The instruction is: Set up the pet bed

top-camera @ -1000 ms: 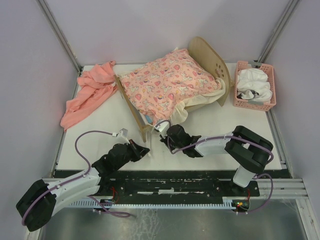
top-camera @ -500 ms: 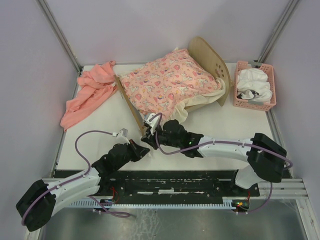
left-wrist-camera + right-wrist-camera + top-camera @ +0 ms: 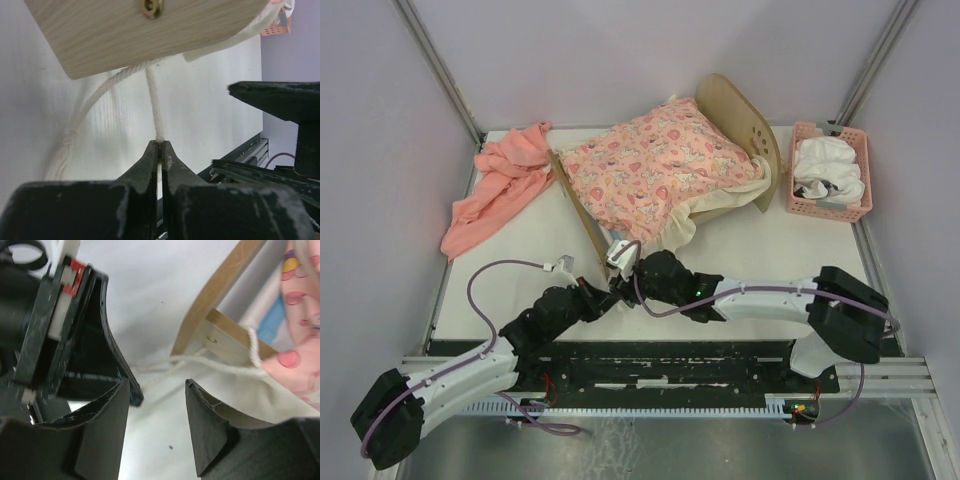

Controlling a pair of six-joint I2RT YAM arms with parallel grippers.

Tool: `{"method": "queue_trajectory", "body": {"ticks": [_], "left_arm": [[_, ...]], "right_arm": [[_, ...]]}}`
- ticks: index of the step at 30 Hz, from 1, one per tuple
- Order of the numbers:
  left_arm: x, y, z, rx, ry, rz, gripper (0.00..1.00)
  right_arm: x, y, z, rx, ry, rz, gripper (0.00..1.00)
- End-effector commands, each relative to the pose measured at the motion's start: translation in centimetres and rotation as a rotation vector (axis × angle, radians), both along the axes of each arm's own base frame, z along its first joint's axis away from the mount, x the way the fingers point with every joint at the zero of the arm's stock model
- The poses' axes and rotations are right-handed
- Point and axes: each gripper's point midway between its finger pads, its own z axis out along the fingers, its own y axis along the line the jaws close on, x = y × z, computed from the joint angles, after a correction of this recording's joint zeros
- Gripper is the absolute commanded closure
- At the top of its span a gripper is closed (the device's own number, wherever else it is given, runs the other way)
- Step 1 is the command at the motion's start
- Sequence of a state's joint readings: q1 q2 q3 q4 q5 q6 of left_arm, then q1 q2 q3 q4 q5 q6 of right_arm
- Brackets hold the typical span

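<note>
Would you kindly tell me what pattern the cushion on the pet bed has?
Pink with small cartoon animals; the cushion shows best in the top external view.

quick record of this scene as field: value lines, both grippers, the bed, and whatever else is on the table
left gripper: shut on white cord that runs from under the bed's near wooden end
right gripper: open, nothing between its fingers, close beside the left gripper
pet bed: wood frame, patterned pink cushion on top, cream fabric hanging over one side
pink basket: right of the bed, white cloth inside
salmon cloth: crumpled, left of the bed
</note>
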State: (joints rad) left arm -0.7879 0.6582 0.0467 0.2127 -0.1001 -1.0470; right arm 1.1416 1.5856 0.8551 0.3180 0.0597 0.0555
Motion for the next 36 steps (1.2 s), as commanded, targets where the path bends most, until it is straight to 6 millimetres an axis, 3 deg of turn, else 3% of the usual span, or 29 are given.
{"method": "queue_trajectory", "body": {"ticks": [1, 5, 11, 16, 21, 26, 36], "left_arm": [[0.8, -1.0, 3.8, -0.058, -0.050, -0.003, 0.97], [1.6, -0.5, 5.0, -0.071, -0.040, 0.062, 0.97], [2.4, 0.5, 6.3, -0.066, -0.013, 0.142, 0.97], [2.8, 0.7, 7.1, -0.032, 0.008, 0.149, 0.97], [3.0, 0.5, 7.0, -0.018, 0.044, 0.134, 0.97], [3.1, 0.4, 7.1, -0.023, 0.059, 0.126, 0.97], [3.1, 0.2, 7.3, -0.032, 0.055, 0.113, 0.97]], "right_arm": [[0.3, -3.0, 4.7, -0.015, -0.239, 0.049, 0.42], [-0.9, -5.3, 3.8, -0.153, -0.451, 0.233, 0.43], [-4.2, -5.6, 1.3, -0.269, -0.705, 0.610, 0.45], [-3.1, -3.9, -0.4, -0.445, -0.880, 0.699, 0.48], [-4.0, -1.5, -2.6, -0.549, -1.028, 0.824, 0.49], [-3.0, 0.1, -4.4, -0.692, -1.189, 0.867, 0.51], [-1.1, 2.2, -7.3, -0.861, -1.258, 0.969, 0.48]]}}
